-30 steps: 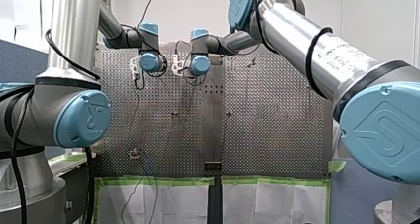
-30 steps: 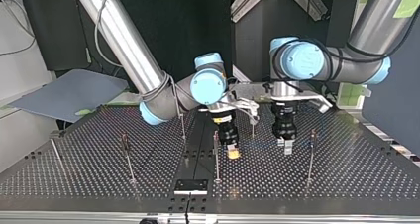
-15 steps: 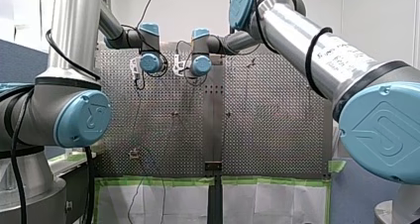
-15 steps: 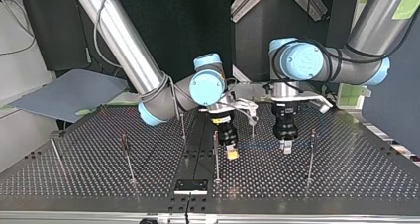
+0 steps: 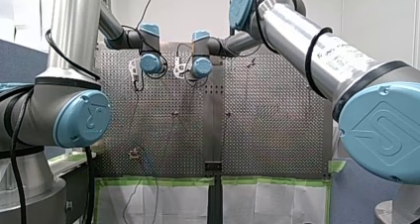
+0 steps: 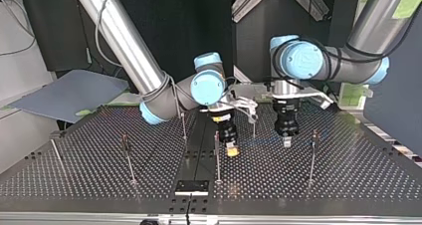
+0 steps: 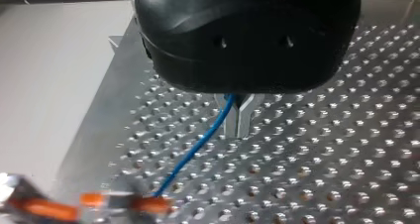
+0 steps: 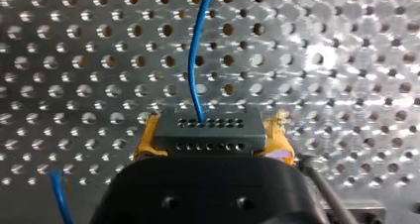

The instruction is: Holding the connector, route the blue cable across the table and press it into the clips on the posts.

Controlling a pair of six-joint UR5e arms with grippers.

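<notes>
My right yellow-padded fingers (image 8: 147,140) clamp the grey rectangular connector (image 8: 208,132); my left metal fingers (image 7: 246,116) pinch the thin blue cable (image 7: 198,144).

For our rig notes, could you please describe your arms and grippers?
Both my left arm and my right arm are silver tubes with light-blue joint caps and black cables. My right arm carries handwritten markings. My left gripper is black with metal fingers; my right gripper is black with yellow pads.
</notes>
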